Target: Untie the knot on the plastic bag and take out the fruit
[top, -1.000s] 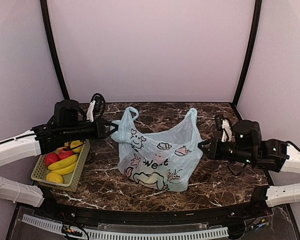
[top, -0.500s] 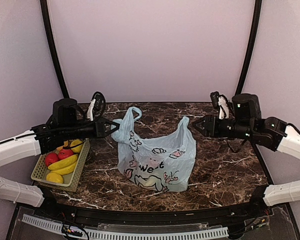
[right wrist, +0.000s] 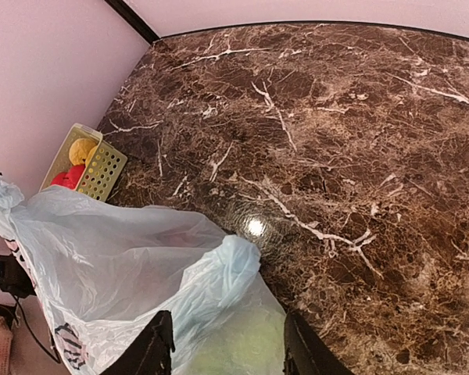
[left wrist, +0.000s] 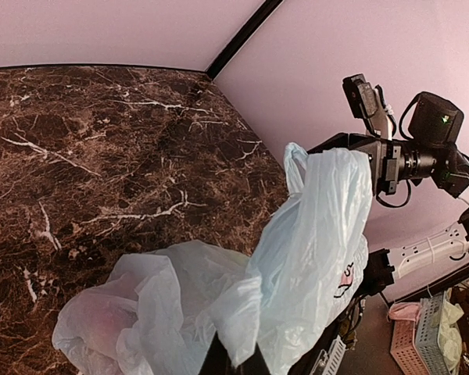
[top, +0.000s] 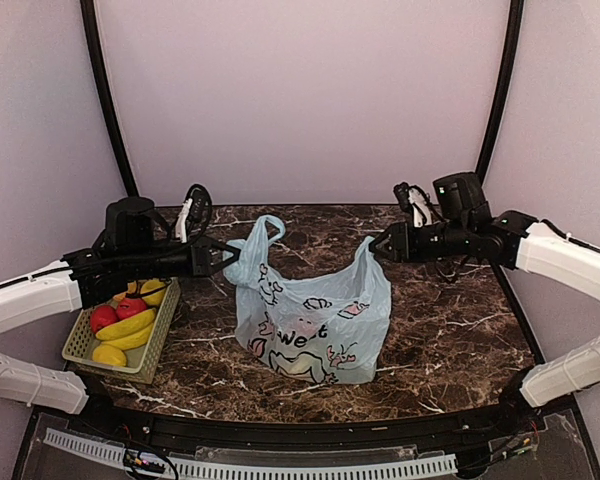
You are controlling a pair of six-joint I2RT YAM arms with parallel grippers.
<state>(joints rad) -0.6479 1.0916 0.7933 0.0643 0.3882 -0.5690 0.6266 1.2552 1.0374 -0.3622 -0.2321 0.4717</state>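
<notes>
Both handles of the plastic bag (top: 310, 320) stand up and apart as it sits mid-frame, at the centre of the table (top: 450, 320). We see the left tool (top: 223, 258) clamped tight on the handle at the bag's upper left. The right tool (top: 378, 244) stands partly wide at the upper-right handle, with plastic between its fingers (right wrist: 158, 348) but not pinched.

Dark marble table (top: 450, 320), plastic bag (top: 310, 310), yellow fruit basket (top: 158, 340)

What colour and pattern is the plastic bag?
Pale blue plastic bag, dark-outlined cartoon print with pink patches; clearest in top external view.
</notes>
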